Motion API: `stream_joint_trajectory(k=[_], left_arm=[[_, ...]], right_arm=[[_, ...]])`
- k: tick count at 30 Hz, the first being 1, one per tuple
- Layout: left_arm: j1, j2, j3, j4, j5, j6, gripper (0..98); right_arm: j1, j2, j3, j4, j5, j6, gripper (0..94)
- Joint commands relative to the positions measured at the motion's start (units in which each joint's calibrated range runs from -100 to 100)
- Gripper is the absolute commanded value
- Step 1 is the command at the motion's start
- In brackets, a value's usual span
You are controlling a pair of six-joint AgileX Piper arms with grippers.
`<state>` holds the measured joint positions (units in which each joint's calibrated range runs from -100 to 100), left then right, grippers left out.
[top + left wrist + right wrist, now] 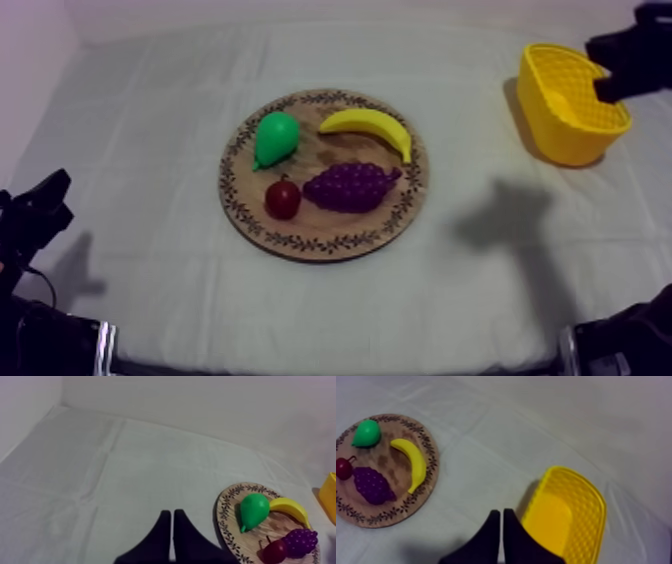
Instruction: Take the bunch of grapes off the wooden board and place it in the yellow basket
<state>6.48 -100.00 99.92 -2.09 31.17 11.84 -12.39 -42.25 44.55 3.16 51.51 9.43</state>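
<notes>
Grapes (352,187), a purple bunch, lie on the round wooden board (300,243), which carries a leaf pattern round its rim. They are well apart from both pincers and neither touches them.

The right pincer (608,88) hangs over the yellow basket (560,130), at the basket's outer edge. In the right wrist view its two black fingers (492,526) lie pressed together in a narrow wedge with nothing between them, and the basket's rim sits just beside their tips. Seen from this pincer, the bunch lies across a stretch of bare cloth (470,90), on the far side of the banana (368,125), which curves along the board's edge between them.

The left pincer (45,200) sits low at its own side of the table. In the left wrist view its fingers (162,531) are likewise closed together and hold nothing. From this pincer, the green pear (275,138) and the small red fruit (283,198) come first. The grapes lie just beside the red fruit, on its far side.
</notes>
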Motion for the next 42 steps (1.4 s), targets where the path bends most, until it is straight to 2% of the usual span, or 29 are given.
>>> stream_joint_trajectory(k=[1,11,20,28,42], left_arm=[[0.0,0.0,0.0,-0.03,0.0,0.0,0.1],[0.0,0.0,0.0,-0.03,0.0,0.0,0.1],[0.0,0.0,0.0,-0.03,0.0,0.0,0.1],[0.0,0.0,0.0,-0.03,0.0,0.0,0.1],[0.0,0.0,0.0,-0.03,0.0,0.0,0.1]], right_arm=[[-2.9,6.0,-7.0,0.1,2.8,0.1,0.4],[-9.2,21.2,-22.4,-1.9,14.9,4.0,0.6],[-12.5,34.0,-34.1,-4.0,21.9,7.5,0.6],[-14.4,45.1,-47.2,-5.4,32.5,10.9,0.6],[-19.0,55.6,-54.3,-5.9,44.2,11.3,0.6]])
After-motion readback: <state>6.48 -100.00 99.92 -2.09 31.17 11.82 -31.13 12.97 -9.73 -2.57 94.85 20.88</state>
